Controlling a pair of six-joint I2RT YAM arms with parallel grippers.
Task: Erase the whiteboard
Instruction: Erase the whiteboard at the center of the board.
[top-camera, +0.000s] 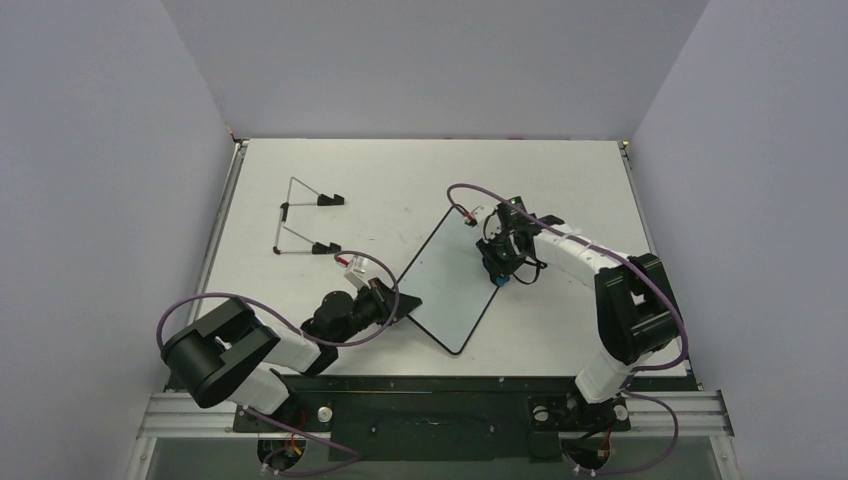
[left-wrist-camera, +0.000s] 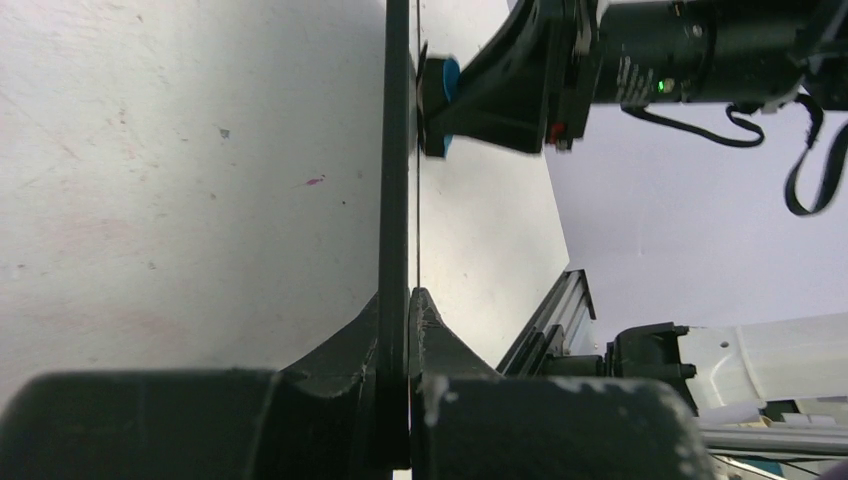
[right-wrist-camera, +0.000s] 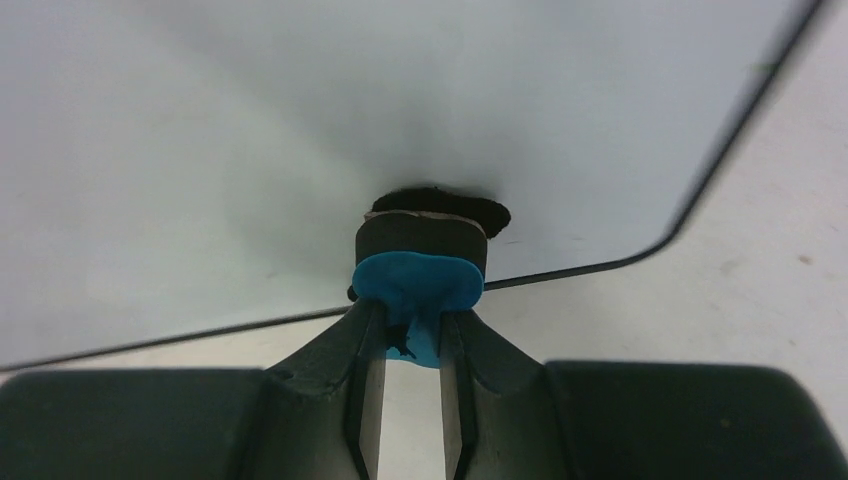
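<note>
The whiteboard (top-camera: 445, 285) lies diagonally at the centre of the bench (top-camera: 560, 180). The left claw (top-camera: 403, 305) is clamped on the board's near-left corner. In the left wrist view, both fingers (left-wrist-camera: 350, 345) are closed tight on the thin black rim. The right claw (top-camera: 497, 268) is narrow and grips the blue back of the eraser (right-wrist-camera: 420, 262). The eraser's black pad presses on the white face near the board's right corner. The face around the pad is blank. 1 wire stand (top-camera: 300, 225) sits far left, well apart.
</note>
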